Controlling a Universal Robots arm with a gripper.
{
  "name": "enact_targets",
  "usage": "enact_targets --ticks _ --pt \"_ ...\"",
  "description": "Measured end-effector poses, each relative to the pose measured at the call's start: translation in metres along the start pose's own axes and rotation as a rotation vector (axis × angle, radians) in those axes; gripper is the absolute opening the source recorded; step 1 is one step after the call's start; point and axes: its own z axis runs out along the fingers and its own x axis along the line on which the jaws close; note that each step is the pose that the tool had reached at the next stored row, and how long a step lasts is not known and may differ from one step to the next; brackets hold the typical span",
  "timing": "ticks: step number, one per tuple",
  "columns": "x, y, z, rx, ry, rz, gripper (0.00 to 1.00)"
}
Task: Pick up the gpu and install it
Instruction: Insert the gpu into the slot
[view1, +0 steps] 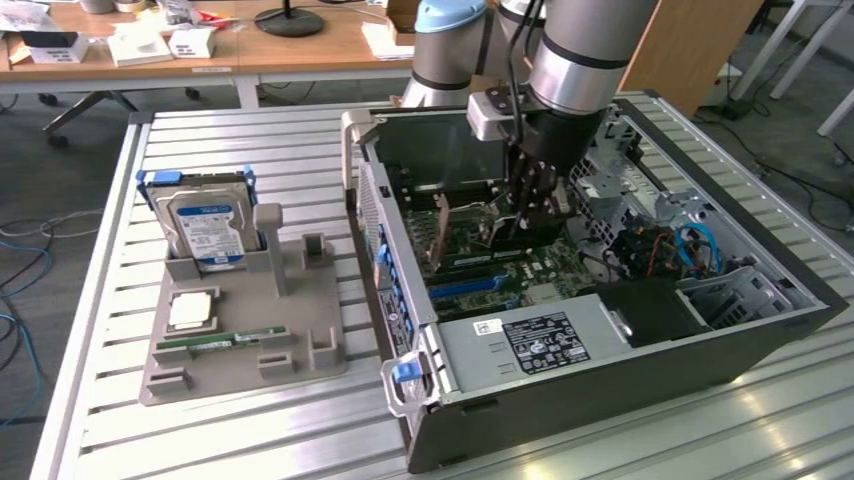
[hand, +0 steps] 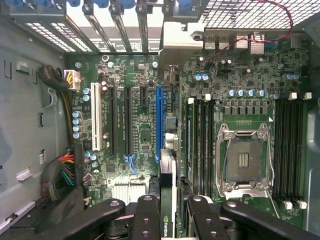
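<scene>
Grips the gpu (hand: 168, 187) edge-on in the tool (hand: 172, 212), fingers (hand: 147, 220) closed partway on its slim body, close to one end of the blue slot (hand: 159, 120) on the motherboard (hand: 140, 140). In the exterior view, hangs inside the open computer case (view1: 747, 330), at three o'clock from the hard drive (view1: 207, 230) on the table (view1: 267, 420).

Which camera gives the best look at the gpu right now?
The wrist view: the gpu sits edge-on, gripped by the claw, its logo readable, close to the blue slot. In the exterior view it is a dark sliver under the claw, inside the computer case.
</scene>
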Motion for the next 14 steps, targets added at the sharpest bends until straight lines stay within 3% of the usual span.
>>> enact_targets --ticks 14 --pt "0.0002 0.0028 0.0021 0.001 0.0 0.0 0.26"
